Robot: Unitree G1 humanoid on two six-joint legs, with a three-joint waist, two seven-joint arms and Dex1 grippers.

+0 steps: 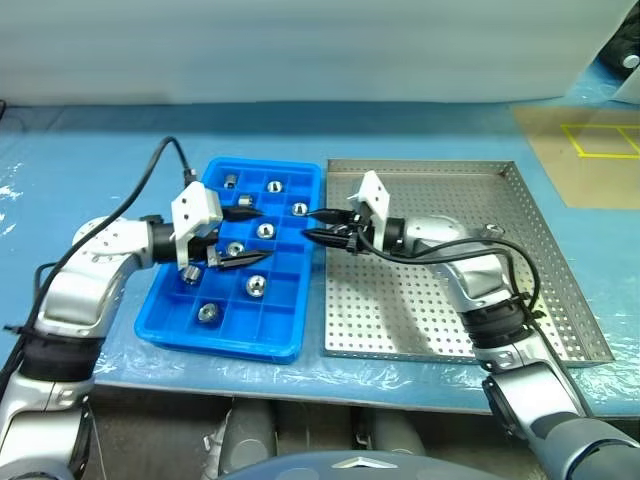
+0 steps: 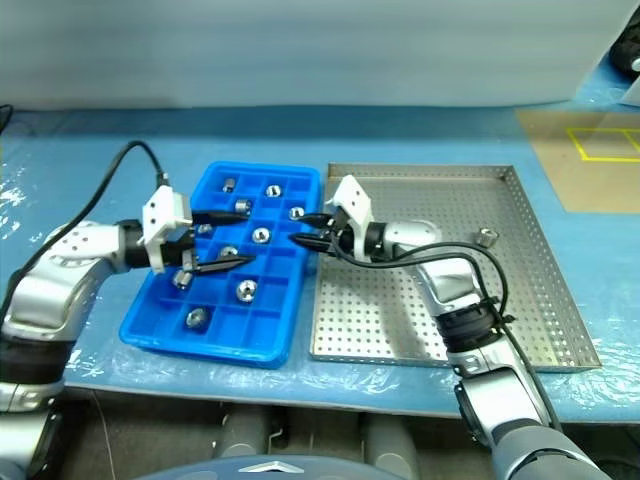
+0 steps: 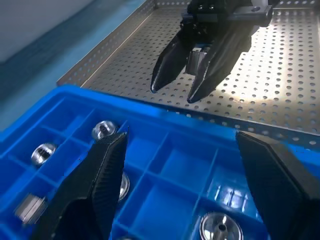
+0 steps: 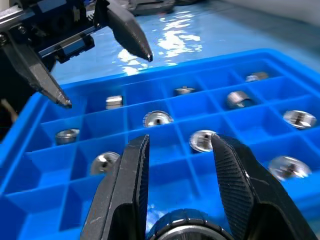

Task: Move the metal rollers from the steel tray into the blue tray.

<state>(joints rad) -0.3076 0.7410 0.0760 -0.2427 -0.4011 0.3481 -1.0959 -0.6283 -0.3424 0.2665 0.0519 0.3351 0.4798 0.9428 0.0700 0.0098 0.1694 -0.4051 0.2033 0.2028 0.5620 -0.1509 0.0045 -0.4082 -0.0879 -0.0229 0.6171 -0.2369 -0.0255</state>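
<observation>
The blue tray [image 1: 168,322] lies left of the steel tray [image 1: 450,330], and several metal rollers [image 1: 265,231] sit in its compartments. My right gripper [image 1: 310,225] points left over the seam between the two trays. It is shut on a metal roller [image 3: 196,61] pinched well back between its fingers. My left gripper [image 1: 250,237] hovers above the blue tray's middle, open with nothing between its fingers [image 3: 102,175], tips facing the right gripper. One more roller [image 2: 487,237] rests on the steel tray near its right rim.
The table is covered in blue plastic sheet [image 1: 90,170]. A brown board with yellow tape [image 1: 590,150] lies at the back right. A black cable [image 1: 150,175] loops above the left arm. The table's front edge runs just below both trays.
</observation>
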